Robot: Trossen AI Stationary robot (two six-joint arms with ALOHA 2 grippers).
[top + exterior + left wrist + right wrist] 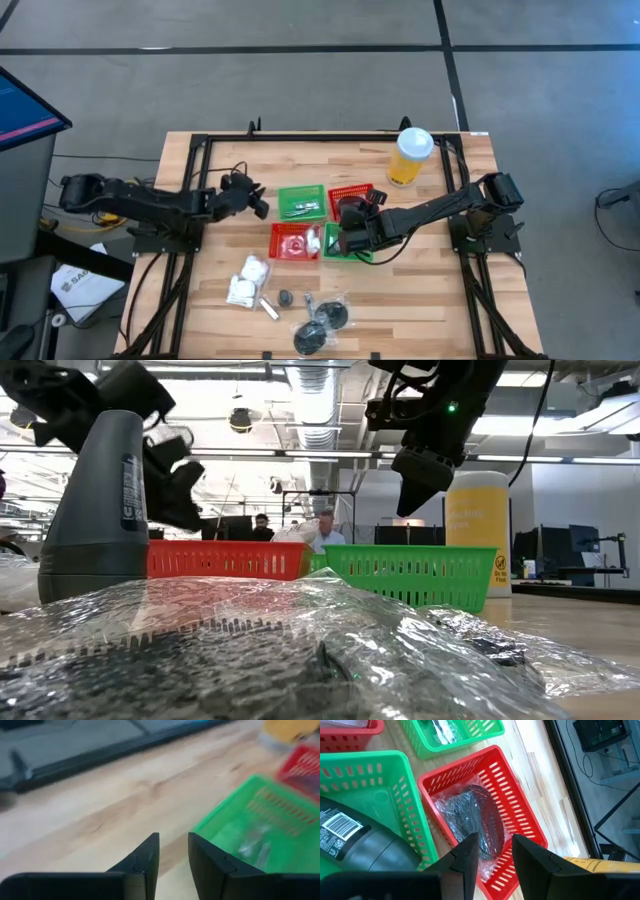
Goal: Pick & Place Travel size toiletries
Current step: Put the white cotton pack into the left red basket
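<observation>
Loose toiletries lie near the table's front edge: white puffy packets [248,280], a thin tube [268,307], a small grey bottle [285,298] and wrapped dark discs [320,325]. Four mesh baskets stand mid-table. Silvery tubes lie in the far green basket [300,202], and a wrapped dark disc [470,820] lies in the far red basket [352,195]. My left gripper [173,836] is open and empty over bare wood left of the far green basket. My right gripper [495,837] hangs open and empty above the red basket's disc. A dark grey bottle [365,845] lies in the near green basket.
A tall yellow cup with a white lid [410,155] stands at the far right of the table. The near red basket [295,242] holds white items. A black frame rail [330,135] runs along the far edge. Bare wood lies left of the baskets.
</observation>
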